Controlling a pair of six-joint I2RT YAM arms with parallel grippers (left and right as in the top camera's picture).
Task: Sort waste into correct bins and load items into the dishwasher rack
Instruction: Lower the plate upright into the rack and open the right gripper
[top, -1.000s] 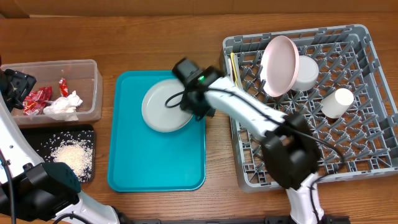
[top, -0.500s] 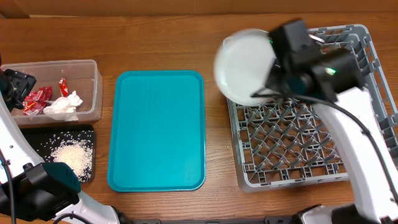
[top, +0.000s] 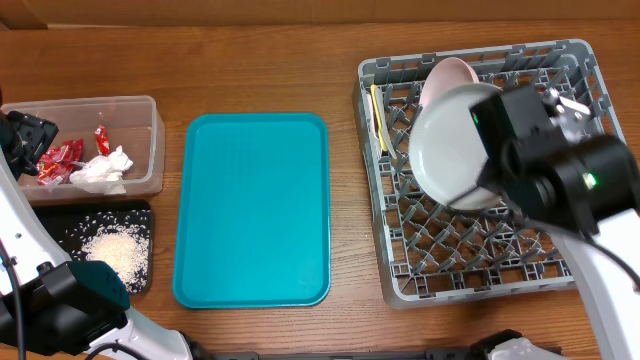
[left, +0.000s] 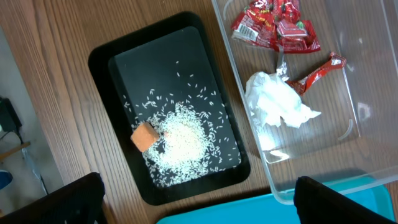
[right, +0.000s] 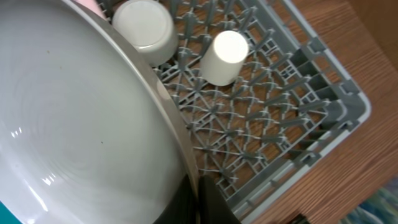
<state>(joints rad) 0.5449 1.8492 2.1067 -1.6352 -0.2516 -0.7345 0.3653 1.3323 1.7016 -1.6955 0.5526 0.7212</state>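
The right gripper (right: 194, 190) pinched the rim of the grey plate (top: 450, 150) tightly, holding it tilted above the far left part of the rack (top: 470, 285), near a pink plate (top: 445, 72), bowl (right: 143, 25) and cup (right: 227, 50). At the far left, the left gripper (left: 199, 183) hung with jaws spread wide, holding nothing, over the black tray (left: 137, 68) of rice (left: 183, 140) and the clear tub (top: 140, 105) with wrapper (left: 273, 25) and napkin (left: 273, 106).

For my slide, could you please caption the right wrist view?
Right end effector holds grey plate over the dishwasher rack, where bowl and cup sit.
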